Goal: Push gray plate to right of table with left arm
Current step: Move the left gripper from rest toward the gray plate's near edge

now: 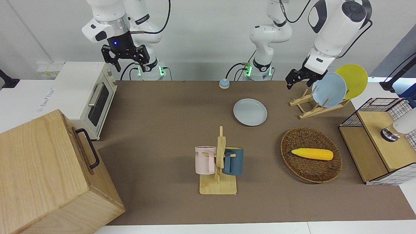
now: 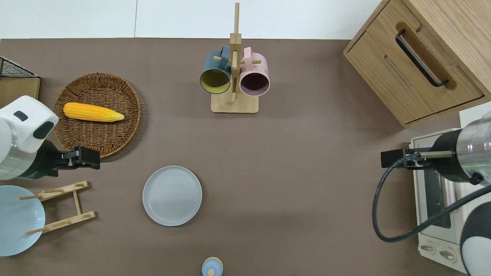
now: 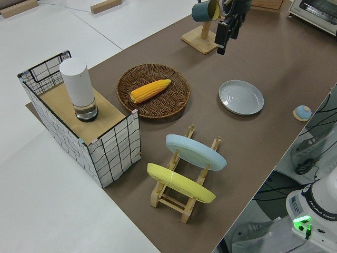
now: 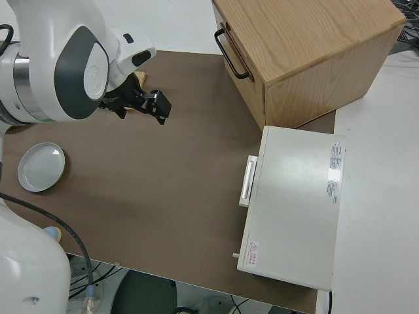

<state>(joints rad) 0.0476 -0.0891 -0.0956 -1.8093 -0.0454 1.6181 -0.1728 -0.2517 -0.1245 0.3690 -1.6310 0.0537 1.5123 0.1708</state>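
The gray plate (image 2: 172,195) (image 1: 250,112) (image 3: 241,97) lies flat on the brown table (image 2: 307,172), toward the left arm's half and nearer to the robots than the mug stand. My left gripper (image 2: 90,158) (image 1: 300,79) (image 3: 227,37) hangs in the air, open and empty. It is over the nearer rim of the wicker basket, toward the left arm's end of the table from the plate and well apart from it. The right arm is parked, and its gripper (image 1: 125,60) (image 4: 157,104) is open with nothing in it.
A wicker basket (image 2: 96,115) holds a corn cob (image 2: 93,112). A wooden dish rack (image 1: 317,105) carries a sky-blue plate (image 1: 329,89) and a yellow plate (image 1: 354,79). Also on the table are a mug stand (image 2: 234,76), a wooden cabinet (image 2: 422,61), a toaster oven (image 1: 87,94), a wire crate (image 1: 377,139) and a small blue knob (image 2: 211,267).
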